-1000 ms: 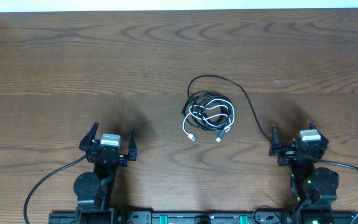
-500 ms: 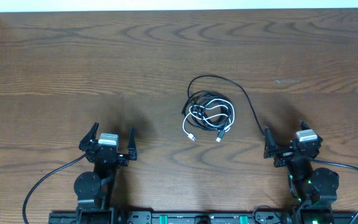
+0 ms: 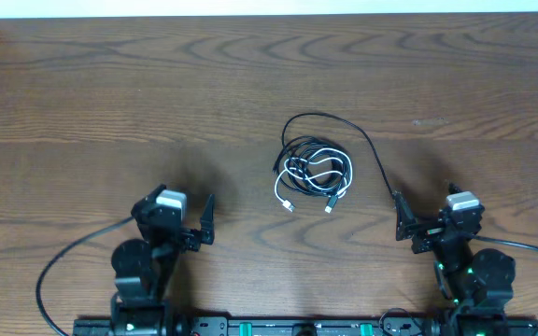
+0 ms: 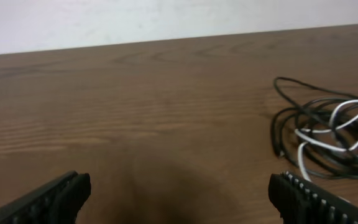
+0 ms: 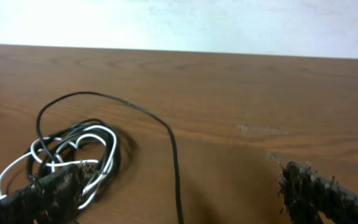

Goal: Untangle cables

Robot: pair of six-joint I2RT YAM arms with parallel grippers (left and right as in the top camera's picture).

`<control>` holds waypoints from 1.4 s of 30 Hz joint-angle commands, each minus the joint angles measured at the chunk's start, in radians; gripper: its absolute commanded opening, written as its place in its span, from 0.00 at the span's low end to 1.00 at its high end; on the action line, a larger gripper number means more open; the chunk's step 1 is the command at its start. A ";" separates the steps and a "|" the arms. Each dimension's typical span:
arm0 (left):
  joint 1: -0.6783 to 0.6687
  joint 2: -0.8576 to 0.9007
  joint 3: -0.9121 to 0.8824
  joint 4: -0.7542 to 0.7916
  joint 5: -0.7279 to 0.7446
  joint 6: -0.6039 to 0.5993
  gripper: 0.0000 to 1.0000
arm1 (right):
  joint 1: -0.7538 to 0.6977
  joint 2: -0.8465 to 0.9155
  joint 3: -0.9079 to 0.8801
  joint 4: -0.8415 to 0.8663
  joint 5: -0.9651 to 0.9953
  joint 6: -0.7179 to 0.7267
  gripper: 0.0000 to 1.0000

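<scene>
The cables (image 3: pixel 314 173) lie in a small tangled bundle at the table's middle: a short white cord looped among thin black ones. One long black strand (image 3: pixel 372 154) arcs out to the right and runs down toward my right gripper. My left gripper (image 3: pixel 174 203) is open and empty, low and to the left of the bundle. In the left wrist view (image 4: pixel 179 186) the cables (image 4: pixel 328 137) show at the right. My right gripper (image 3: pixel 425 196) is open and empty, lower right of the bundle. In the right wrist view (image 5: pixel 179 180) the black strand (image 5: pixel 175 162) runs between the jaws, with the bundle (image 5: pixel 73 149) at the left.
The wooden table (image 3: pixel 110 93) stretches wide on all sides of the bundle. Its far edge meets a white wall (image 3: pixel 269 7). Thick black robot wires (image 3: pixel 63 271) loop from the arm bases at the front edge.
My left gripper has turned right, toward the cables. My right gripper has turned a little left, its left finger now nearer the long black strand. The cables have not moved.
</scene>
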 commanded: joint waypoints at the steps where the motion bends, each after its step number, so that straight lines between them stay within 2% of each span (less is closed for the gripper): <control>1: 0.001 0.109 0.174 -0.039 0.038 -0.012 0.98 | -0.007 0.067 0.111 -0.037 -0.013 0.009 0.99; 6: 0.001 0.293 0.436 -0.222 0.039 -0.012 0.98 | -0.009 0.215 0.267 -0.108 -0.013 0.010 0.99; 13: 0.001 0.476 0.704 -0.461 0.053 -0.011 0.98 | -0.009 0.458 0.501 -0.253 -0.039 0.009 0.99; 17: 0.001 0.568 0.829 -0.559 0.085 -0.008 0.98 | -0.009 0.602 0.632 -0.332 -0.112 0.008 0.99; 25: 0.001 0.799 1.070 -0.806 0.131 -0.009 0.98 | -0.009 0.892 0.904 -0.531 -0.317 -0.085 0.99; 29: 0.001 0.864 1.077 -0.807 0.193 -0.010 0.98 | -0.009 0.980 0.928 -0.535 -0.307 -0.084 0.99; 34: 0.001 0.922 1.076 -0.792 0.294 -0.104 0.98 | -0.009 1.061 0.928 -0.535 -0.349 -0.039 0.99; 37: -0.006 0.972 1.076 -0.748 0.382 -0.109 0.98 | -0.008 1.091 0.928 -0.545 -0.369 -0.039 0.99; 42: -0.085 1.097 1.076 -0.607 0.330 -0.235 1.00 | -0.009 1.109 0.928 -0.546 -0.367 -0.039 0.99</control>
